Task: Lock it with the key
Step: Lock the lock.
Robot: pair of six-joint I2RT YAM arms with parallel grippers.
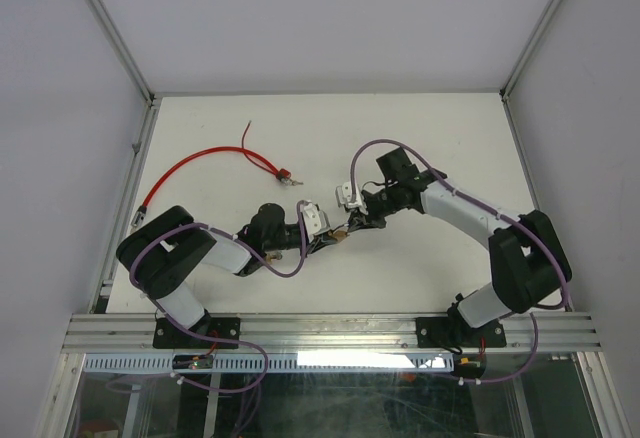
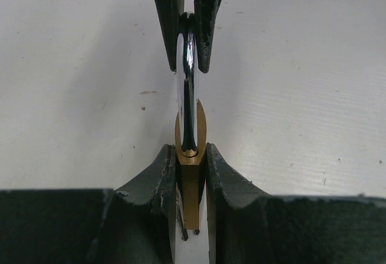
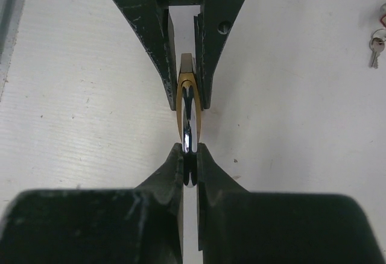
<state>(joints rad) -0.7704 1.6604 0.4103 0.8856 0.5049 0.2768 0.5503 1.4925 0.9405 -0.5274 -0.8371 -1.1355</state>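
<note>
Our left fingers are clenched on the brass body of the padlock. Our right fingers pinch the top of its chrome shackle, so the lock is stretched between both arms over the middle of the table. We judge this two-ended hold steadies the body while the shackle is pushed home; whether it is seated we cannot tell. The key lies well apart on the table, beside the end of a red cable. One arm must let go to fetch it.
</note>
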